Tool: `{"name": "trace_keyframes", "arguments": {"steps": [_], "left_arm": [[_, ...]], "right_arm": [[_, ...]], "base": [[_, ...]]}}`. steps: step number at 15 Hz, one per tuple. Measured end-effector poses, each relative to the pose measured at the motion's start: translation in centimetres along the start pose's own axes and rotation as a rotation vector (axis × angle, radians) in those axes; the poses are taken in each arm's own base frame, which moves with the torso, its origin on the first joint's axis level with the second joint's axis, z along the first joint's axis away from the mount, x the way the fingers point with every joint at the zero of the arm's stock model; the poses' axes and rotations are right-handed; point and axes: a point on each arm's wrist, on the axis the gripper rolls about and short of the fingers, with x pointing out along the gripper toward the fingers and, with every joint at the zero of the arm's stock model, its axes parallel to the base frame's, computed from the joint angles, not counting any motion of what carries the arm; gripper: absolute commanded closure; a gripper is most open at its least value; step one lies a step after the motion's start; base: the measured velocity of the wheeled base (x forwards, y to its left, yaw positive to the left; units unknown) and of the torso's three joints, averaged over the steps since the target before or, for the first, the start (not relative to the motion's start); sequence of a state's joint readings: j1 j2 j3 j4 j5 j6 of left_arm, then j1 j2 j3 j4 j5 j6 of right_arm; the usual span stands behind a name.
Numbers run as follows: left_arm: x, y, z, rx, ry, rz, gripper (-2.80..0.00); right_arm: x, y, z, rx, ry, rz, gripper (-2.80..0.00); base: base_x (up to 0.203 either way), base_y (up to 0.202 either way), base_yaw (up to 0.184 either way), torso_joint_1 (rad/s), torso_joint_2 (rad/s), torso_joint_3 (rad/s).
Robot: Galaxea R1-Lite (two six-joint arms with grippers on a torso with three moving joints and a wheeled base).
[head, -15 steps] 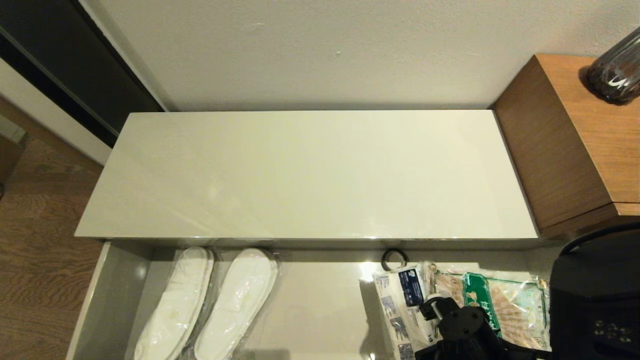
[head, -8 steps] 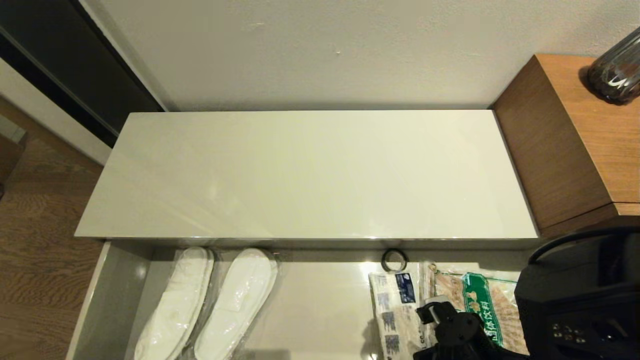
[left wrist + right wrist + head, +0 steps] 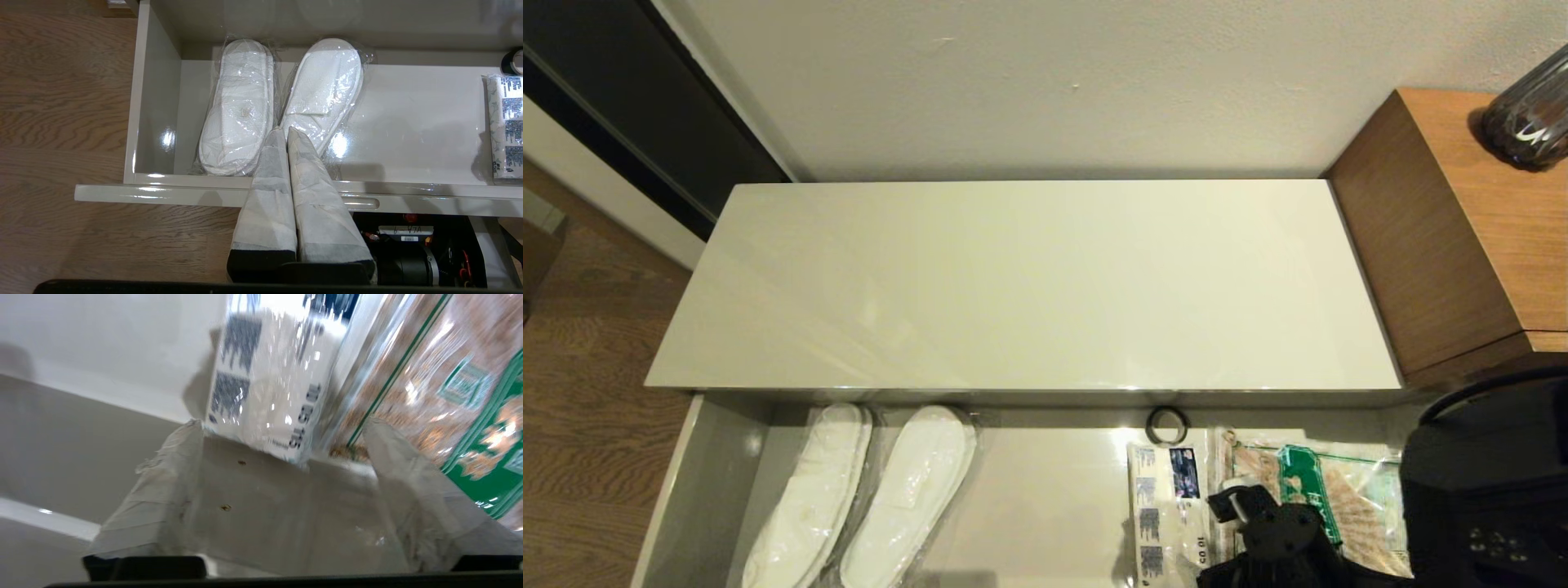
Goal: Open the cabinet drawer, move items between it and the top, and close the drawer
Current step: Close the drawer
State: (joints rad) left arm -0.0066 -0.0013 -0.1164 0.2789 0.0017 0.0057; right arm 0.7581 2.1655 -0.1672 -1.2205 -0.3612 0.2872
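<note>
— Glossy grey-beige cabinet drawer (image 3: 698,498): pulled open below the cream top (image 3: 1029,286). Contents, left to right?
— Wrapped white slippers (image 3: 862,498) at left; left gripper (image 3: 284,132) over their near ends, fingers pressed together, holding nothing. Small black ring (image 3: 1167,424) at the back. White packet (image 3: 1164,510), then green-labelled clear packet (image 3: 1339,498) beside it, both lying in the drawer's right part.
— Right gripper (image 3: 282,435)?
— Low over the white packet's near end, fingers spread, one at each side.

Wrapped slippers (image 3: 862,490), black ring (image 3: 1167,425); glass vase (image 3: 1529,118) on wood surface (image 3: 1486,212)
</note>
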Motion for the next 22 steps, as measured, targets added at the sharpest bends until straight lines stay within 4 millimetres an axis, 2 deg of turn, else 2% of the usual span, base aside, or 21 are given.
{"name": "trace_keyframes", "arguments": {"steps": [5,9,10,12,15,18,19,22], "left_arm": [[0.0,0.0,0.0,0.0,0.0,0.0,0.0],[0.0,0.0,0.0,0.001,0.0,0.0,0.0],[0.0,0.0,0.0,0.0,0.0,0.0,0.0],[0.0,0.0,0.0,0.0,0.0,0.0,0.0],[0.0,0.0,0.0,0.0,0.0,0.0,0.0],[0.0,0.0,0.0,0.001,0.0,0.0,0.0],[0.0,0.0,0.0,0.0,0.001,0.001,0.0],[0.0,0.0,0.0,0.0,0.0,0.0,0.0]], "right_arm": [[-3.5,-0.7,2.8,0.0,-0.035,0.007,-2.8],[-7.6,-1.9,6.9,0.06,-0.098,0.006,-2.8],[-8.9,-2.3,8.0,0.082,-0.106,0.002,0.0],[-11.1,-3.4,8.9,0.116,-0.084,-0.021,0.0],[-14.3,-5.1,8.9,0.142,-0.065,-0.062,0.0],[-19.1,-7.9,8.7,0.208,-0.027,-0.153,0.0],[-20.7,-8.9,8.0,0.248,0.004,-0.193,0.0],[-24.7,-10.6,4.2,0.414,0.135,-0.283,0.0]], "base": [[0.0,0.0,0.0,0.0,0.0,0.0],[0.0,0.0,0.0,0.0,0.0,0.0],[0.0,0.0,0.0,0.0,0.0,0.0],[0.0,0.0,0.0,0.0,0.0,0.0],[0.0,0.0,0.0,0.0,0.0,0.0],[0.0,0.0,0.0,0.0,0.0,0.0],[0.0,0.0,0.0,0.0,0.0,0.0],[0.0,0.0,0.0,0.0,0.0,0.0]]}}
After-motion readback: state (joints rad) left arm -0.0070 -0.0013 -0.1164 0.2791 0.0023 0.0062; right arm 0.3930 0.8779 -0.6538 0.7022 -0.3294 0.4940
